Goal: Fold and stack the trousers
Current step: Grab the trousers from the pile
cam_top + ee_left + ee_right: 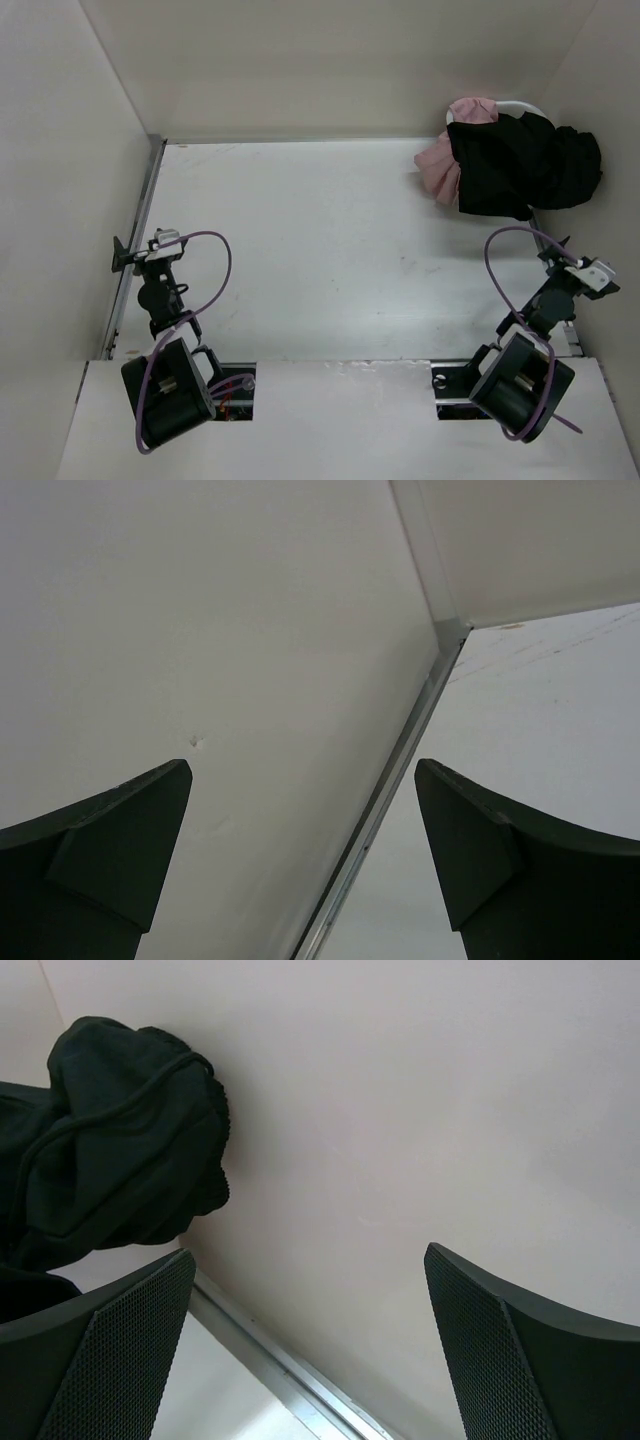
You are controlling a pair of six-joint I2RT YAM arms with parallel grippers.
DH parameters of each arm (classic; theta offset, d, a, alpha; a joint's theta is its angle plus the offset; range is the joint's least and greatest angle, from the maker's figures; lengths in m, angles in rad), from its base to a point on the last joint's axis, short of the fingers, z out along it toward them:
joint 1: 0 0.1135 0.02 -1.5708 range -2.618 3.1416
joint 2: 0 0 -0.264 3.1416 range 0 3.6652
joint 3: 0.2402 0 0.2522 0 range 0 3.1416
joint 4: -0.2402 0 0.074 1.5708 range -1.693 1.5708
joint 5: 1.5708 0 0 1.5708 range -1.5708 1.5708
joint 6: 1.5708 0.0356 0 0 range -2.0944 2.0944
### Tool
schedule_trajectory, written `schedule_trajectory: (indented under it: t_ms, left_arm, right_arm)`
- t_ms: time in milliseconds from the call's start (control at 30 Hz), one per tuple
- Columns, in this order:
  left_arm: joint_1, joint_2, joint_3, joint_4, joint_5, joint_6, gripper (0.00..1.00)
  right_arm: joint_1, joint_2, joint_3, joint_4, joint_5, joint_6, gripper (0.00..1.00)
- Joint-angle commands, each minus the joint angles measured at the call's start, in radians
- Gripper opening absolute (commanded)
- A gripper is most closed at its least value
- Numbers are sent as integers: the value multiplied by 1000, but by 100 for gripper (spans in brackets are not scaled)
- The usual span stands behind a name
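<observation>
At the far right corner of the white table (pixel 330 250), the soft black trousers (pixel 520 165) lie in a bunched heap, touching a crumpled pink garment (pixel 437 168) on their left. Both claws are spread wide and hold nothing. The left gripper (pixel 302 770) faces the left wall. The right gripper (pixel 310 1252) is near the trousers but apart from them.

The black trousers (pixel 525 165) lie bunched at the far right corner of the table (pixel 330 250), partly over a pink garment (pixel 438 165). The left arm (pixel 160 300) and right arm (pixel 540 315) stand well apart.
</observation>
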Motion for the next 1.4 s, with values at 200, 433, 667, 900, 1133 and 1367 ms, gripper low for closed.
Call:
schedule_trajectory:
  t_ms: [200,433,667,900,1133,1367]
  left_arm:
    - [19,-31,-74,77,77,-28,100]
    - [-33,-217,-18,41,132,41,100]
    - [-284,-266,355,-466,212,18,100]
    - [-651,-3,818,-1381,187,-120,100]
    - [-733,139,914,-1443,94,-181,100]
    - [-736,35,826,-1320,75,-163,100]
  right_arm:
    - [-29,10,-55,198,-8,47,100]
    - [-22,-30,0,108,-74,1,100]
    - [403,-98,548,-666,-87,-296,100]
    - [554,382,1257,-1321,301,-263,100]
    - [521,735,1646,-1729,222,-134,100]
    - [532,861,1709,-1830,265,-134,80]
